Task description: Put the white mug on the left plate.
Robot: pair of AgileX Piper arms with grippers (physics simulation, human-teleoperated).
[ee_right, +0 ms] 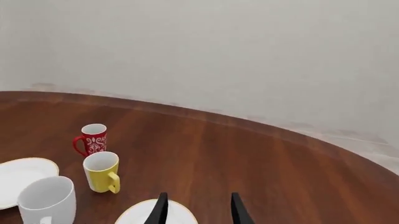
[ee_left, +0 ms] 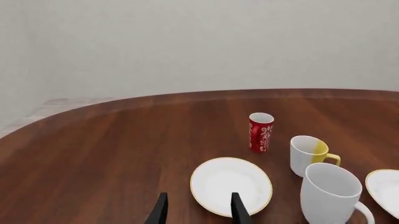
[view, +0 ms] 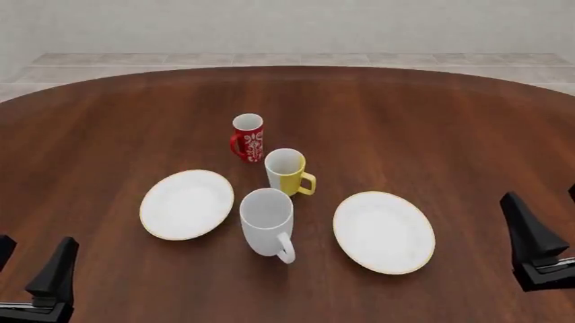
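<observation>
Tall plain white ceramic mug (view: 266,220) with loop handle: upright on the round dark brown wooden worktop (view: 431,121), between the two plates, handle turned toward the arms' side and slightly right. Not held; both arms well apart from it. Also seen in the left wrist view (ee_left: 330,193) and the right wrist view (ee_right: 47,200).

Left plate, round shallow white with thin tan-gold rim (view: 187,204): flat on the worktop just beside the white mug on its left, bare; whether their edges touch cannot be told.

Matching right plate (view: 384,231): flat, to the mug's right, a small gap between them, bare.

Smaller mug with yellow handle and lower half (view: 287,171): upright just beyond the white mug, handle pointing right.

Red mug with white pattern (view: 247,136): upright, beyond and slightly left of the yellow one, handle on its left.

Left pincer (ee_left: 198,210): near the front left corner, over bare worktop, black fingers (ee_left: 159,210) parted wide, holding nothing.

Right pincer (ee_right: 198,210): at the right edge, clear of the right plate, fingers (ee_right: 238,210) parted wide, holding nothing.
</observation>
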